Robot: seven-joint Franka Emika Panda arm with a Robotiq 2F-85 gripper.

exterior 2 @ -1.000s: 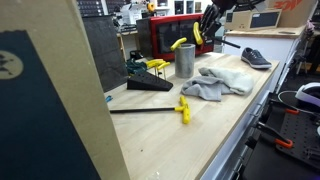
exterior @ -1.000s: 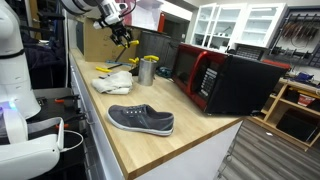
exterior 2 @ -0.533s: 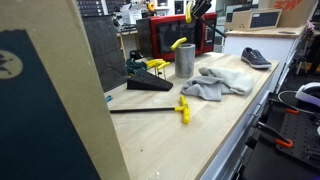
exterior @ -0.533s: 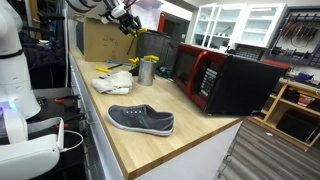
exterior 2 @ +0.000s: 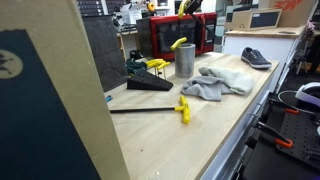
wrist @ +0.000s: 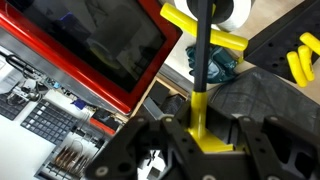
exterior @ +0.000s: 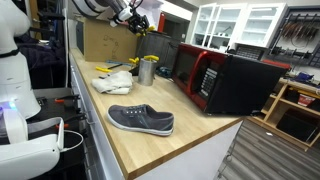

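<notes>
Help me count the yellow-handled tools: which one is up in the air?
The tool clamped in the gripper. A second tool stands in the metal cup; a third tool lies flat on the table.

wooden bench carries a grey shoe, crumpled cloth, metal cup and red microwave.

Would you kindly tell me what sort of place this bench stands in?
Most likely a workshop or lab, though a kitchen corner is possible. It has a long wooden workbench, hand tools hung on a wall rack, and yellow-handled hex keys on the bench.
</notes>
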